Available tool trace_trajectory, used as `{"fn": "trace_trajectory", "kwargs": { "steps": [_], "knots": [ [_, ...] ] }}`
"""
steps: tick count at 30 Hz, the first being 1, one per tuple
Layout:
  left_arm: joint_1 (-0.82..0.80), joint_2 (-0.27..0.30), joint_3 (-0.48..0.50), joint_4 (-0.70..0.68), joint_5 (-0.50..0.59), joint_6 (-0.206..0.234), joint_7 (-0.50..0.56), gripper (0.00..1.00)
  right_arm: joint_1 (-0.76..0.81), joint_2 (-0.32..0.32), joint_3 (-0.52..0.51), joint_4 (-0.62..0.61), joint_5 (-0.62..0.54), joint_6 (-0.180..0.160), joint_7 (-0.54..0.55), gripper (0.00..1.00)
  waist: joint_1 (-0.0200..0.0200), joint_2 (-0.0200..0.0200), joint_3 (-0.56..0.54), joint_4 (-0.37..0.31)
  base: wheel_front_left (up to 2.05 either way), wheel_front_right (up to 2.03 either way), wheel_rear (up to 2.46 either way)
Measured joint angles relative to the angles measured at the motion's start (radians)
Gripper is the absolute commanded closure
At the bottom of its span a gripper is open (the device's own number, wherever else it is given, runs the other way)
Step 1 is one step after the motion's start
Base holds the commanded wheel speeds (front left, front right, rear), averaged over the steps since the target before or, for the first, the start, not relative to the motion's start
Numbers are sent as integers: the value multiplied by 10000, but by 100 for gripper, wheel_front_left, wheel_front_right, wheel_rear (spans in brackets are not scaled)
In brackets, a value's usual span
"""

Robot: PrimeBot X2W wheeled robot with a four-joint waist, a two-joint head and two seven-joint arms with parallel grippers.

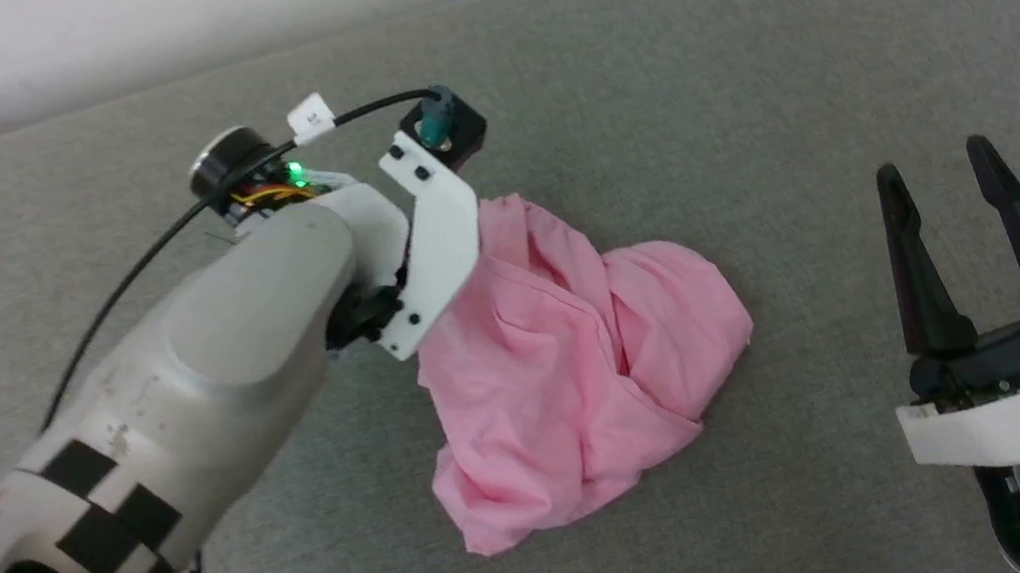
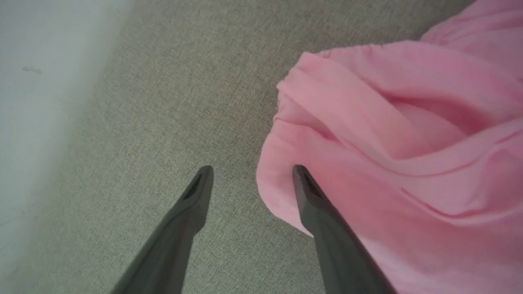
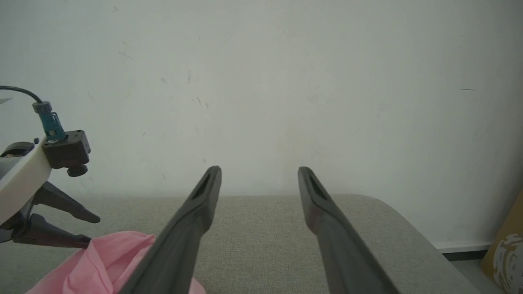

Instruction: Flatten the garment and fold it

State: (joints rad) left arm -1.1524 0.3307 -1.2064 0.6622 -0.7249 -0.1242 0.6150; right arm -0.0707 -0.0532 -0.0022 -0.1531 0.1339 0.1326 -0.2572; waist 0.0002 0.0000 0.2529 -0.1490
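1 garment (image 1: 581, 357), 1 L tool (image 2: 251, 167), 1 R tool (image 1: 932, 156), 1 surface (image 1: 744, 90)

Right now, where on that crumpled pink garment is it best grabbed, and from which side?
Probably the thick rolled edge of the shorts beside the left tool, coming in from the bare cushion side. That edge bulges up, and the open tool has a finger on each side.

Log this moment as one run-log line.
garment: crumpled heap on grey fabric surface | left gripper: open, fingers straddling garment edge, not gripping | right gripper: open, clear of garment | flattening: not begun
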Motion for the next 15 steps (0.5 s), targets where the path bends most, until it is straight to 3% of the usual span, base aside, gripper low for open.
{"fn": "trace_trajectory", "kwargs": {
  "steps": [6,10,11,12,15],
  "knots": [
    [-240,552,-665,-299,-930,0,1647,0,-326,0,58,6,157,0,0,0,0,0,615,-424,0,0,0],
    [-50,779,-568,-1053,-441,8,2516,0,-331,-2,54,40,188,0,0,0,-2,0,915,-645,0,0,0],
    [-9,855,-525,-1200,-426,8,2550,56,-331,0,48,50,188,0,0,0,-3,0,966,-678,0,0,0],
    [24,938,-489,-1342,-426,15,2543,100,-330,-2,35,67,188,0,0,0,-2,0,999,-698,0,0,0],
    [182,1118,-500,-1814,-468,13,2270,100,-326,0,29,90,178,0,0,0,-2,0,983,-651,0,0,0]
  ]
}}
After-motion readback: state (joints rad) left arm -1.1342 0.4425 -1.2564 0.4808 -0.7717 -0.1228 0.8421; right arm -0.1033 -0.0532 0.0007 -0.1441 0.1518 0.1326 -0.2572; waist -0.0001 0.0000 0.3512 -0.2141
